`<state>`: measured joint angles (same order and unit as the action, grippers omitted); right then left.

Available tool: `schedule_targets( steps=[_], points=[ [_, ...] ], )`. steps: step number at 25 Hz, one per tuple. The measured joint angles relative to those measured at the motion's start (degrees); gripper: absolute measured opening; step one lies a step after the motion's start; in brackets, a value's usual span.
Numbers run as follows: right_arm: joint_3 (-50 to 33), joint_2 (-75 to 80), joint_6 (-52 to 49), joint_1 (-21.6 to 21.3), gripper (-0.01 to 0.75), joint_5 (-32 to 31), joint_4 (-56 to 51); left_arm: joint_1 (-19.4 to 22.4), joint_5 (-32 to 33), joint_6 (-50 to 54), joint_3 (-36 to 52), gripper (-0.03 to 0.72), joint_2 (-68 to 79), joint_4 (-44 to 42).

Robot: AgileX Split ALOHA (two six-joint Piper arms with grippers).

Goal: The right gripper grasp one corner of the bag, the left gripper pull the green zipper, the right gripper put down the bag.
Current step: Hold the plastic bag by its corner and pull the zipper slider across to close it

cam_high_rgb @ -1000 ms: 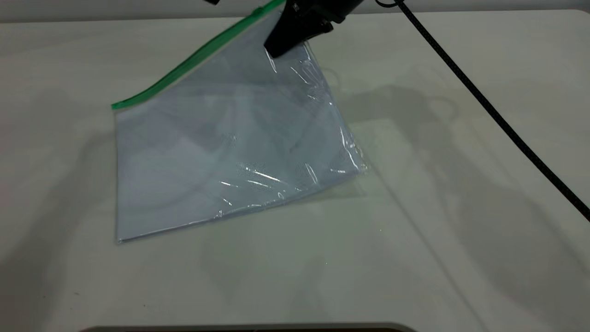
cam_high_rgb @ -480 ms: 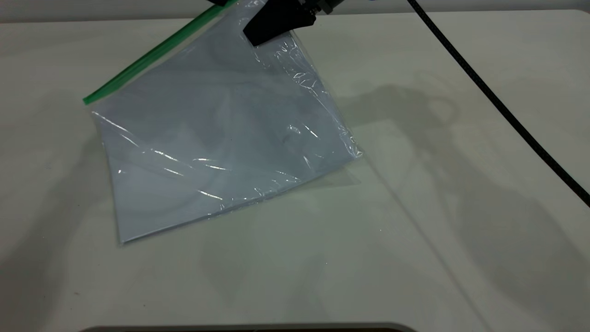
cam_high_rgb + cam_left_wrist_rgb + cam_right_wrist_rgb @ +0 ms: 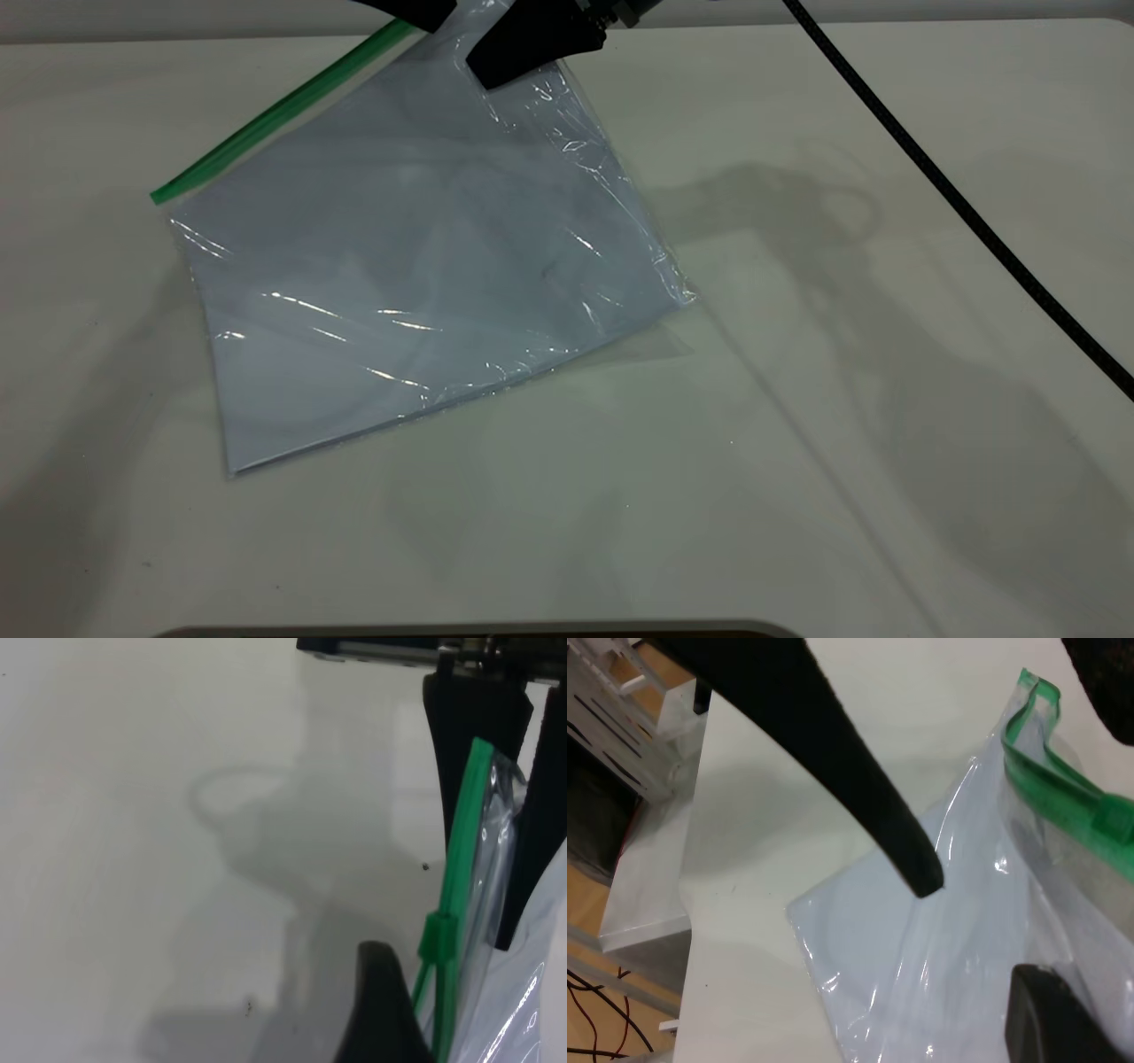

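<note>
Bag [image 3: 416, 275]: clear pouch, white sheets inside; lower corner resting on counter [image 3: 842, 461], top corner raised at 12 o'clock; right gripper [image 3: 523, 53] jaws clamped on that corner; green zipper [image 3: 266, 120] along 10 o'clock edge; left gripper [image 3: 416, 11] at zipper's upper end, jaws wide open.
</note>
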<state>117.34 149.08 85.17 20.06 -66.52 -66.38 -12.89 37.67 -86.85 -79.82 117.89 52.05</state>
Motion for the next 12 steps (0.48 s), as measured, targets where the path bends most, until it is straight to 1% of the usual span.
schedule_targets(
  steps=[6,12],
  points=[
    [0.0,0.0,1.0,1.7,0.033,0.0,1.3,0.0,0.0,-0.2,0.0,0.559,0.8,0.0],
    [0.0,0.0,3.2,3.3,0.033,-0.1,1.7,0.0,1.4,-0.3,0.0,0.549,1.3,0.0]
  ],
)
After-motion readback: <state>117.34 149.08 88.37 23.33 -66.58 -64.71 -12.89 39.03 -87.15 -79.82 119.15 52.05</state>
